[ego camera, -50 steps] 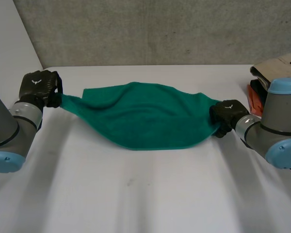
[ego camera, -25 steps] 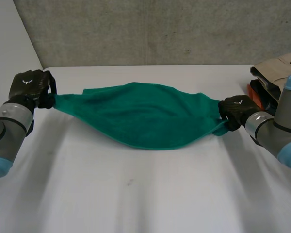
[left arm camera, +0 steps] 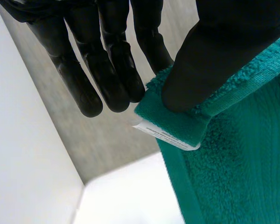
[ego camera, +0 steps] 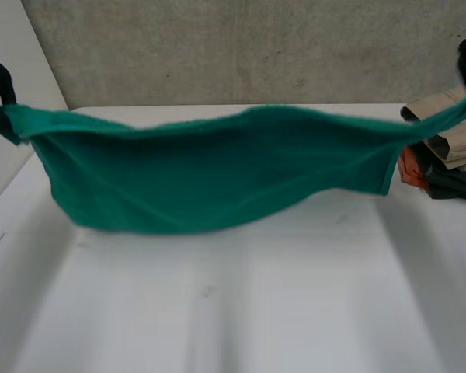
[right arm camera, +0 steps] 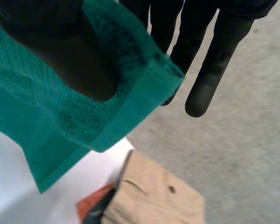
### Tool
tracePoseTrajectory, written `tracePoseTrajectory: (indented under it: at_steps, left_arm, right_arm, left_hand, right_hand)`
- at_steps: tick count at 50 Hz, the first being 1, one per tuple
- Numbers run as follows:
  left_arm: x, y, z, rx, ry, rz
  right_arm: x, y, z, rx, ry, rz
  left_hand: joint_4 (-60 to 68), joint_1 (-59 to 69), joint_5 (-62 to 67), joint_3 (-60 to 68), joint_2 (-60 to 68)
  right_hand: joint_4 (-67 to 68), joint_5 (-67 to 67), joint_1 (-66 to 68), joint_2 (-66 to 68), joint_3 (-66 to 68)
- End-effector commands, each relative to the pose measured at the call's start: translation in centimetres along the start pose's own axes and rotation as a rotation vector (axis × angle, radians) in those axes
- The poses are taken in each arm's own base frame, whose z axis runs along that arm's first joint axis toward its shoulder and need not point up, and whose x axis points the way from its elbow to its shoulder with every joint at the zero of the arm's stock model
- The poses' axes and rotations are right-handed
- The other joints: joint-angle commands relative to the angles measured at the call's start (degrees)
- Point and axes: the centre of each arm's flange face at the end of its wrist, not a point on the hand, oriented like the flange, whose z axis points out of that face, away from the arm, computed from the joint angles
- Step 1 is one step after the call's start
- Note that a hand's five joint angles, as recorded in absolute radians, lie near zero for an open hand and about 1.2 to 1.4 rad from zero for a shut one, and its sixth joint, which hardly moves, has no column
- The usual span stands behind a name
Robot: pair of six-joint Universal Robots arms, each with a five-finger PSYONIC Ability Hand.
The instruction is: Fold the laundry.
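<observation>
Left hand (left arm camera: 224, 51) is clamped on one corner of the green towel (ego camera: 217, 175): in the left wrist view its thumb presses the hemmed corner against the fingers (left arm camera: 109, 74) behind it, and a small white label (left arm camera: 170, 138) sticks out from the hem just below the thumb. Right hand (right arm camera: 60, 51) pinches the opposite corner in the same way, with its thumb on the near face of the cloth and its straight fingers (right arm camera: 210, 70) behind the hem. In the head view the towel is held up between the two hands over the white table (ego camera: 233, 311), spread flat and facing the camera. Its long axis runs straight across the table from the robot's left side to its right. The top edge is drawn nearly taut from one held corner to the other, rising slightly toward each hand, and the rest of the cloth hangs down from it. The lower edge bows downward, deepest toward the left side and higher toward the right, where the short side edge hangs free. I cannot tell whether the lower edge touches the tabletop. On the table's right side, behind and beside the towel's right end, lies a pile of clothes (ego camera: 450, 155) with a tan garment (right arm camera: 154, 196) on top, an orange piece (ego camera: 408, 165) under it and dark fabric at the bottom. Behind the table stands a grey wall (ego camera: 241, 47).
</observation>
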Motion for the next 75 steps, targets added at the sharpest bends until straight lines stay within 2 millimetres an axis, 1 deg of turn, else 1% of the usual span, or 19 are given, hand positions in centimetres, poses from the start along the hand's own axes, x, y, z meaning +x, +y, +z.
tracePoseTrajectory:
  at_steps: [1, 7, 13, 16, 17, 23, 25, 28, 35, 42, 46, 53, 56, 60, 63, 67, 68, 72, 75]
  left_arm:
    - [1.9, 4.7, 3.3, -0.235, 0.083, 0.007]
    - [1.2, 9.8, 9.6, -0.364, 0.003, 0.117]
    - [0.7, 9.6, 15.7, -0.243, -0.060, 0.166]
    - [0.3, 6.6, 18.5, -0.047, -0.085, 0.163]
    - [0.1, 4.6, 19.5, 0.073, -0.100, 0.156]
    - [-0.7, -2.2, 20.4, 0.508, -0.141, 0.069]
    - [-1.0, -3.9, 19.9, 0.645, -0.144, 0.034]
    - [-1.0, -4.9, 19.3, 0.739, -0.134, 0.018]
    - [-1.1, -2.3, 19.0, 0.617, -0.126, 0.010]
    - [-0.9, 3.8, 19.1, 0.396, -0.110, -0.002]
    - [0.0, 8.9, 18.7, 0.249, -0.064, -0.002]
    - [0.7, 15.9, 16.9, 0.027, -0.034, 0.038]
    - [1.0, 17.2, 15.6, -0.043, -0.021, 0.057]
    - [1.5, 18.2, 12.0, -0.194, 0.036, 0.095]
    - [1.7, 18.3, 9.7, -0.281, 0.070, 0.122]
    - [1.5, 17.4, 5.7, -0.420, 0.105, 0.171]
    - [1.5, 17.0, 3.9, -0.492, 0.120, 0.204]
    - [1.4, 16.2, 0.2, -0.663, 0.186, 0.289]
    - [1.3, 15.8, -1.3, -0.749, 0.254, 0.330]
  right_arm:
    - [-4.1, 3.1, 2.9, -0.128, -0.151, -0.017]
    - [-6.4, 7.3, 8.1, -0.248, -0.146, -0.021]
    - [-7.1, 7.1, 12.8, -0.169, -0.025, -0.014]
    - [-5.6, 4.6, 15.5, 0.027, 0.117, 0.027]
    - [-4.4, 2.8, 16.5, 0.164, 0.201, 0.056]
    - [-0.4, -2.7, 16.7, 0.617, 0.417, 0.161]
    - [0.4, -4.3, 16.0, 0.774, 0.460, 0.192]
    - [0.4, -4.8, 15.7, 0.845, 0.458, 0.187]
    - [-1.8, -2.8, 16.9, 0.731, 0.342, 0.187]
    - [-4.8, 1.9, 18.7, 0.554, 0.219, 0.196]
    - [-7.7, 6.1, 19.0, 0.423, 0.116, 0.187]
    - [-11.7, 11.3, 17.9, 0.266, -0.015, 0.094]
    - [-12.4, 12.6, 17.1, 0.209, -0.053, 0.063]
    - [-12.8, 14.1, 14.9, 0.077, -0.126, -0.002]
    - [-12.6, 14.8, 12.1, -0.062, -0.201, -0.077]
    - [-12.0, 15.8, 7.5, -0.291, -0.333, -0.170]
    - [-11.7, 16.1, 5.3, -0.400, -0.399, -0.196]
    - [-11.0, 16.6, 1.0, -0.602, -0.530, -0.240]
    - [-10.3, 16.4, 0.8, -0.576, -0.497, -0.256]
  left_hand:
    - [11.02, 14.09, 13.17, 11.31, 11.09]
    - [11.02, 14.09, 13.17, 11.31, 11.09]
    - [11.02, 14.09, 13.17, 11.31, 11.09]
    - [11.02, 14.09, 13.17, 11.31, 11.09]
    - [11.02, 14.09, 13.17, 11.31, 11.09]
    - [11.02, 14.09, 13.17, 11.31, 11.09]
    - [11.02, 14.09, 13.17, 11.31, 11.09]
    - [11.02, 14.09, 13.17, 11.31, 11.09]
    - [11.02, 14.09, 13.17, 11.31, 11.09]
    - [11.02, 14.09, 13.17, 11.31, 11.09]
    - [11.02, 14.09, 13.17, 11.31, 11.09]
    - [11.02, 14.09, 13.17, 11.31, 11.09]
    - [11.02, 14.09, 13.17, 11.31, 11.09]
    - [11.02, 14.09, 13.17, 11.31, 11.09]
    - [11.02, 14.09, 13.17, 11.31, 11.09]
    - [11.02, 14.09, 13.17, 11.31, 11.09]
    - [11.02, 14.09, 13.17, 11.31, 11.09]
    - [11.02, 14.09, 13.17, 11.31, 11.09]
    - [11.02, 14.09, 13.17, 11.31, 11.09]
  right_hand:
    - [11.33, 12.43, 15.11, 12.33, 11.84]
    - [11.33, 12.43, 15.11, 12.33, 11.84]
    - [11.33, 12.43, 15.11, 12.33, 11.84]
    - [11.33, 12.43, 15.11, 12.33, 11.84]
    - [11.33, 12.43, 15.11, 12.33, 11.84]
    - [11.33, 12.43, 15.11, 12.33, 11.84]
    - [11.33, 12.43, 15.11, 12.33, 11.84]
    - [11.33, 12.43, 15.11, 12.33, 11.84]
    - [11.33, 12.43, 15.11, 12.33, 11.84]
    - [11.33, 12.43, 15.11, 12.33, 11.84]
    - [11.33, 12.43, 15.11, 12.33, 11.84]
    - [11.33, 12.43, 15.11, 12.33, 11.84]
    - [11.33, 12.43, 15.11, 12.33, 11.84]
    - [11.33, 12.43, 15.11, 12.33, 11.84]
    - [11.33, 12.43, 15.11, 12.33, 11.84]
    - [11.33, 12.43, 15.11, 12.33, 11.84]
    - [11.33, 12.43, 15.11, 12.33, 11.84]
    - [11.33, 12.43, 15.11, 12.33, 11.84]
    - [11.33, 12.43, 15.11, 12.33, 11.84]
